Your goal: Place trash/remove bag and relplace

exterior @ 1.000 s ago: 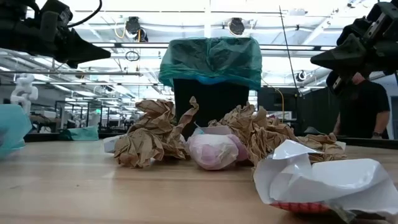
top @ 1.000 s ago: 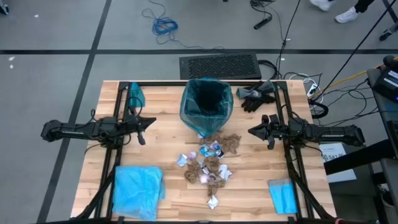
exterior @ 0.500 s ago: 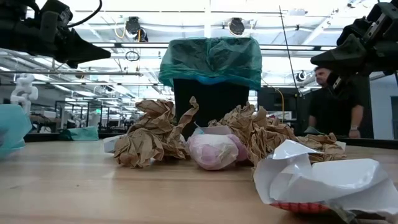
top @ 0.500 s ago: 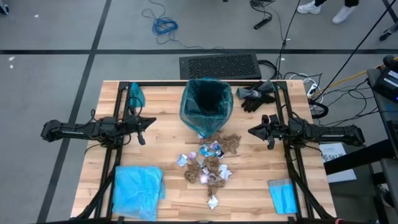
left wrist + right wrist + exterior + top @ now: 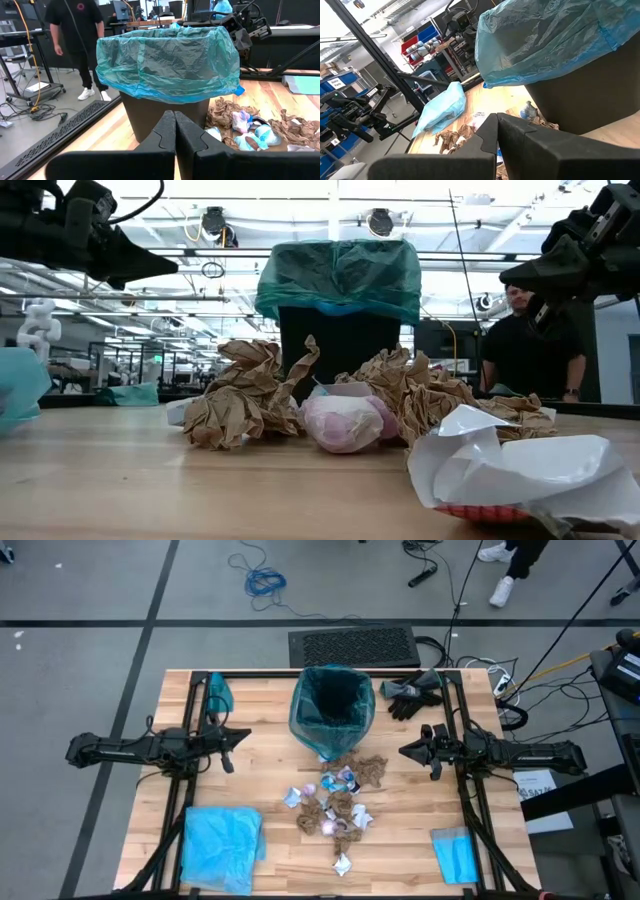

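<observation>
Brown paper wads and white and silvery-blue wrappers, the trash (image 5: 337, 802), lie in a loose heap on the wooden table (image 5: 260, 780), just in front of the bin (image 5: 332, 705). None of the scraps visibly sits inside the bin, so by my judgement the task is at its very start: nothing is placed yet. The teal-green bag (image 5: 167, 57) lines the bin, its edge folded down over the rim all around, so it is not removed either. The sky-blue replacement bag (image 5: 222, 845) lies flat near the front left corner of the table, well apart from the bin. What is left is everything: to put the scraps in, to lift the liner out, and to fit the new one.

The left gripper (image 5: 243, 735) hangs above the table to the left of the bin, its jaws pressed fully together and holding nothing. The right gripper (image 5: 404, 751) hangs on the other side, to the right of the bin, also with jaws fully together and empty. Both point toward the middle, apart from the heap.

Against the earlier frames, the arms, the heap and both bags keep the same places. Only the person in dark clothes (image 5: 530, 345) behind the table differs: the person now stands more to the left in the low view
</observation>
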Motion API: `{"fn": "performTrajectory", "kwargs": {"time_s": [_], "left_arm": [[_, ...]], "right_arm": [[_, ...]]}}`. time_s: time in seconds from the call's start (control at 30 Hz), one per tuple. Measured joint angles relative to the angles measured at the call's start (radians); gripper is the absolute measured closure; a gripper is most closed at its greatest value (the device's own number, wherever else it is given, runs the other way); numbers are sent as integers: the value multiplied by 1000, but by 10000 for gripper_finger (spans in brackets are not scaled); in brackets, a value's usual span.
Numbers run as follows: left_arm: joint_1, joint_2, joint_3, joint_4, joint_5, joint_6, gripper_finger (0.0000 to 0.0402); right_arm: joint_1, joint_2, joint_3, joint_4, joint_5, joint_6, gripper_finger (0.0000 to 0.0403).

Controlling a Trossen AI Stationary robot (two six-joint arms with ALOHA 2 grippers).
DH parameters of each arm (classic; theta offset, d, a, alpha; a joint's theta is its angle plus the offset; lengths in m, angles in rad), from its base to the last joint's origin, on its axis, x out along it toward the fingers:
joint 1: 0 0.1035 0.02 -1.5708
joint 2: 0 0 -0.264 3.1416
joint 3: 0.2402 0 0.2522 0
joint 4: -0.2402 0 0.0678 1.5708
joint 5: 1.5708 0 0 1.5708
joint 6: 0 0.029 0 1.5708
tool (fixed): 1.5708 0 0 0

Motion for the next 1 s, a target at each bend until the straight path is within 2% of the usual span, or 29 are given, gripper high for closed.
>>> {"fn": "performTrajectory", "kwargs": {"time_s": [0.9,1.0], "left_arm": [[0,0,0,0,0,0,401],[0,0,0,1,0,1,401]], "right_arm": [[0,0,0,1,1,-1,403],[0,0,0,14,47,-38,403]]}}
